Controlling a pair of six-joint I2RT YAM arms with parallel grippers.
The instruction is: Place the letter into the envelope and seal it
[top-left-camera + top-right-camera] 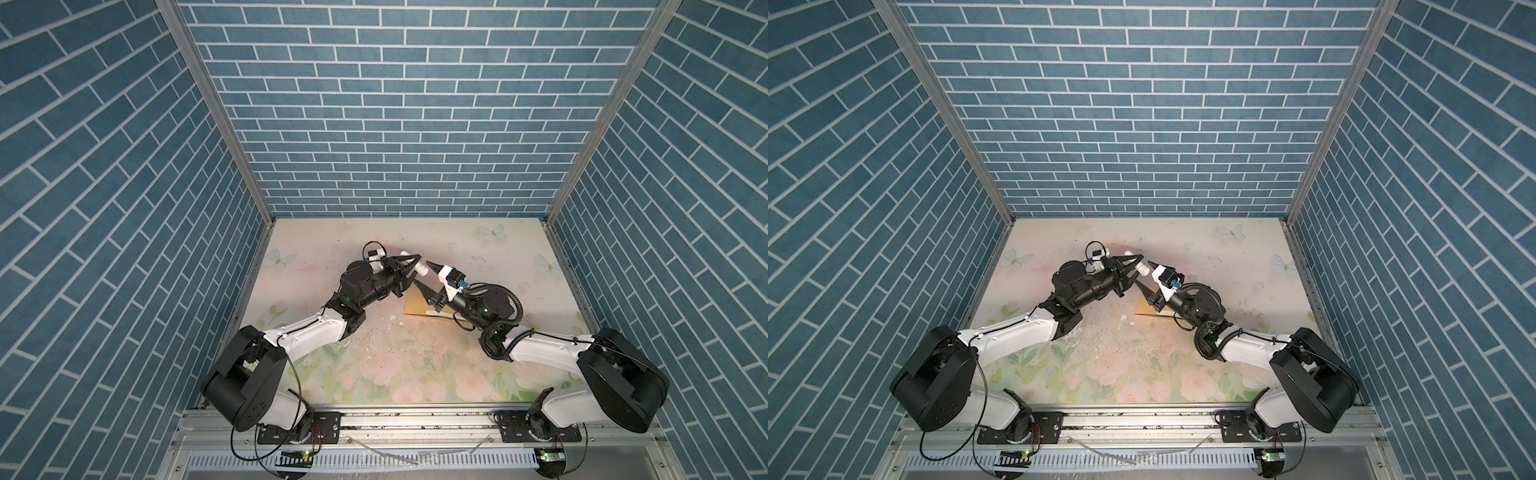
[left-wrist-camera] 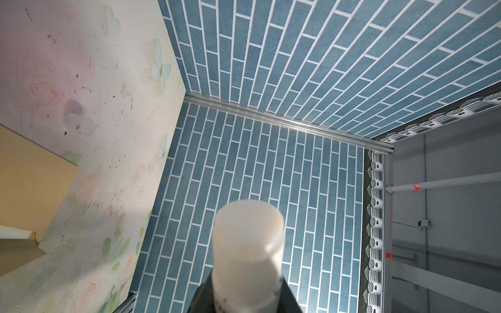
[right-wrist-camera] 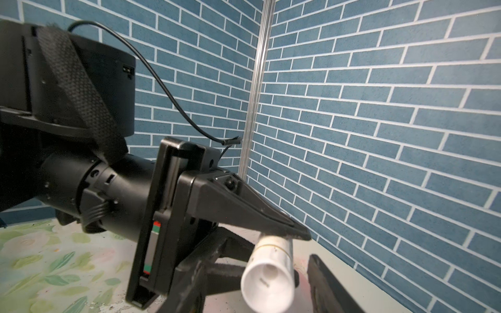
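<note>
Fingers [image 3: 282,227] of L arm clamped on white stick [image 3: 268,273]; R fingers [image 1: 432,266] apart, over envelope [image 1: 415,303].

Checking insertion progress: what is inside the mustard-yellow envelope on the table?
The letter. In both top views only part of the envelope shows; the right end effector and its arm cover the rest. A white strip of the letter is visible at the opening. The left end effector holds a white cylindrical stick.

Both top views look steeply down from high in front; wrist views sit close, sharing the white stick [image 3: 268,273].
</note>
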